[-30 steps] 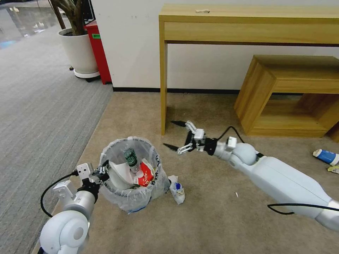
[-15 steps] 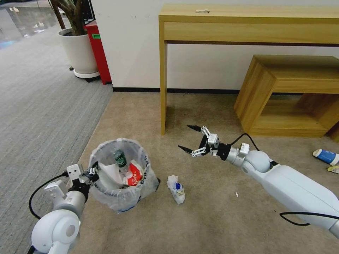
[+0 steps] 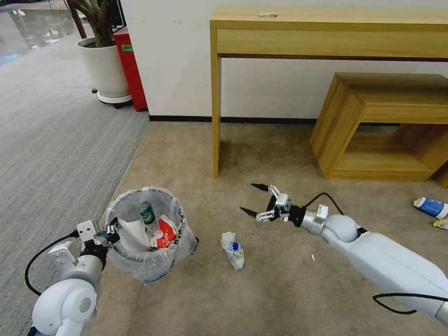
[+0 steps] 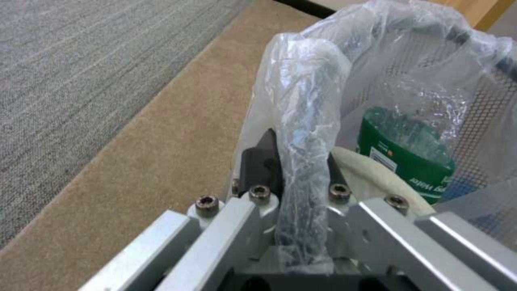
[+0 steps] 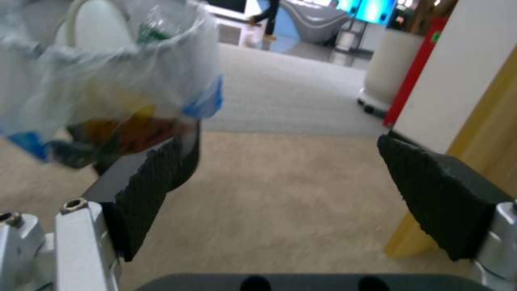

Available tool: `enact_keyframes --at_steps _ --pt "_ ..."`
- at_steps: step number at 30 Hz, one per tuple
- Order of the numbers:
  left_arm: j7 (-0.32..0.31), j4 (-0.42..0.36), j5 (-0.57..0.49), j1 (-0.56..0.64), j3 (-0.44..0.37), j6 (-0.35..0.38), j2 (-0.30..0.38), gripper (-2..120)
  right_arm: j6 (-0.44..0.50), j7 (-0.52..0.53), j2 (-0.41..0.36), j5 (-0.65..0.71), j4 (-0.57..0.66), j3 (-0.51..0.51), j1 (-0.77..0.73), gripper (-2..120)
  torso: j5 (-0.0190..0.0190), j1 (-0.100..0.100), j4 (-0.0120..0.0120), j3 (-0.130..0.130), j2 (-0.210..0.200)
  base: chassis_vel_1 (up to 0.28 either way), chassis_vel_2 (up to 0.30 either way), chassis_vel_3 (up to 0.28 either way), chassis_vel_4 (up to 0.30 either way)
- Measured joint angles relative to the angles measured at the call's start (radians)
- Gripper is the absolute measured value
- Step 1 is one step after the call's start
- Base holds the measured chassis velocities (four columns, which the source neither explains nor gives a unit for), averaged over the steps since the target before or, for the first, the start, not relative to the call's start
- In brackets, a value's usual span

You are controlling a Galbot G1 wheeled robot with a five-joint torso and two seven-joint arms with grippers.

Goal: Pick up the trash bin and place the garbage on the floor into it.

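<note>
The trash bin point(image 3: 144, 254), black with a clear bag liner, hangs at lower left. My left gripper point(image 3: 109, 229) is shut on its rim point(image 4: 304, 133), one finger point(image 4: 261, 161) outside the liner. Inside lie a green-label bottle point(image 3: 147, 213) point(image 4: 409, 157), a red-white packet point(image 3: 163, 235) and a white slipper point(image 3: 130, 233). My right gripper point(image 3: 254, 199) point(image 5: 285, 178) hovers open and holds nothing, to the right of the bin point(image 5: 108, 72). On the carpet between them lies crumpled white garbage with a blue patch point(image 3: 233, 250). A blue-white cup point(image 3: 431, 206) lies far right.
A wooden desk point(image 3: 326, 28) stands against the wall, its leg point(image 3: 215, 116) just behind my right gripper. A low wooden shelf point(image 3: 387, 126) sits to the right. A white plant pot point(image 3: 105, 70) and red box point(image 3: 130, 70) stand at back left.
My left gripper has carried the bin to the left and nearer to me. My right gripper, still open, has drawn back to the right, away from the bin.
</note>
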Motion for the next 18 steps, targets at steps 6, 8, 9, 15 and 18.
enact_keyframes --at_steps 6,8,9,15,18 --pt "-0.003 -0.015 0.000 0.001 -0.003 0.000 -0.002 2 0.000 0.008 0.000 -0.001 -0.015 -0.029 -0.043 92 0.0000 0.000 -0.0001 0.000 0.000 0.000 0.000 0.000 0.000" --pt "-0.004 -0.016 0.000 0.001 -0.003 0.000 -0.003 2 -0.002 0.013 0.000 0.003 -0.015 -0.034 -0.050 92 0.0000 0.000 -0.0001 0.000 0.000 0.000 0.000 0.000 0.000" --pt "-0.004 -0.017 -0.001 0.001 -0.003 0.001 -0.003 2 -0.003 0.016 0.000 0.005 -0.015 -0.037 -0.053 92 0.0002 0.000 -0.0001 0.000 0.000 0.000 0.000 0.000 0.000" --pt "-0.006 -0.018 0.000 0.002 -0.004 0.002 -0.010 2 -0.059 0.124 -0.043 0.042 0.042 -0.081 -0.125 92 0.0000 0.000 -0.0003 0.000 0.000 0.000 0.000 0.000 0.000" --pt "-0.006 -0.017 0.005 0.002 -0.003 0.002 -0.017 2 -0.087 0.206 -0.053 0.044 0.077 -0.097 -0.171 92 0.0002 0.000 -0.0002 0.000 0.000 0.000 0.000 0.000 0.000"
